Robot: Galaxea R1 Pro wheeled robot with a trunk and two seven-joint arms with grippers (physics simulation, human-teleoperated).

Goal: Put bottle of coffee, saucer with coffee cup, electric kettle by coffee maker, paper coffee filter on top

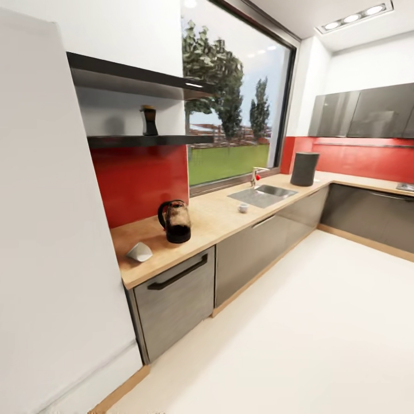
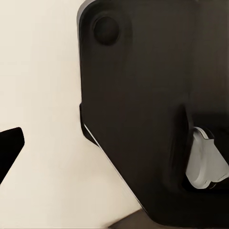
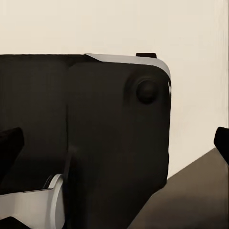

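the robot looks on from far off. low and left in the head view, the paper coffee filter lies near the surface edge; a bump could knock it off. just behind it stands the electric kettle. the bottle of coffee sits higher, on the shelf, easy to tip. the coffee maker is far right. i cannot tell if either arm's fingers are open.

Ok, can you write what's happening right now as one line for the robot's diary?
stage: approaching kitchen | electric kettle: on countertop | paper coffee filter: beside kettle | bottle of coffee: on shelf | coffee maker: far corner | grippers: state unclear
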